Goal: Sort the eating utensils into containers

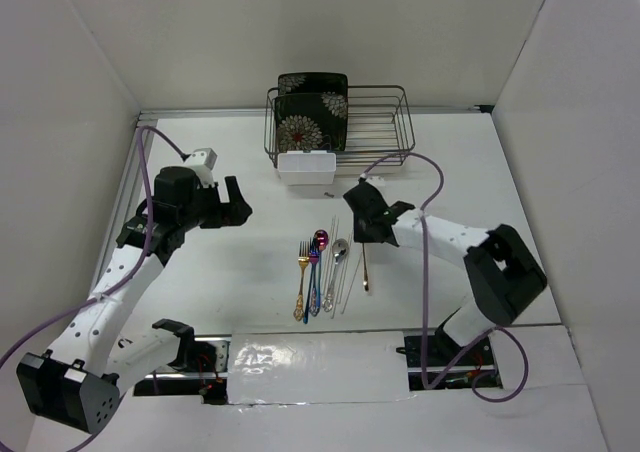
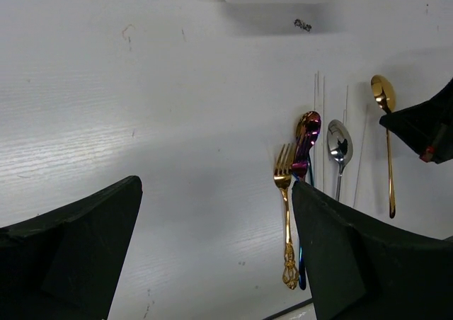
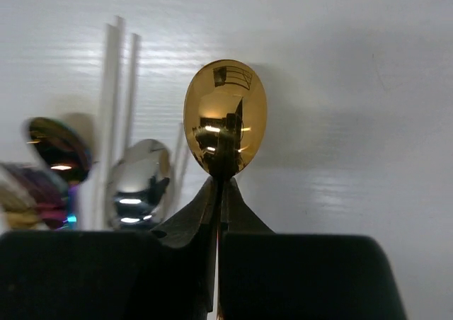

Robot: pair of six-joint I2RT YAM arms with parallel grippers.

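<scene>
The white counter (image 1: 250, 172) carried a dark wire rack (image 1: 385, 122) at its far side, with two black floral plates (image 1: 312, 112) standing upright in the rack's left end. Just in front of the rack, touching its near-left corner, sat the small white caddy (image 1: 306, 167); none of the cutlery showed in it.

The left tool (image 1: 240, 200) hung over the counter's left half, well apart from the cutlery, its fingers (image 2: 78, 256) spread wide and grasping nothing. The right tool (image 3: 219, 192) was clenched on the neck of the gold spoon (image 3: 225, 118), just below the bowl – the handle ran back toward the near edge, to the right of the other pieces.

Those lay side by side mid-counter: a gold fork (image 2: 285, 214) leftmost, a blue-purple fork (image 1: 313, 282) beside it, then a purple spoon (image 2: 307, 139), a silver spoon (image 2: 339, 144), and thin pale chopsticks (image 1: 347, 277) among and beside them.
</scene>
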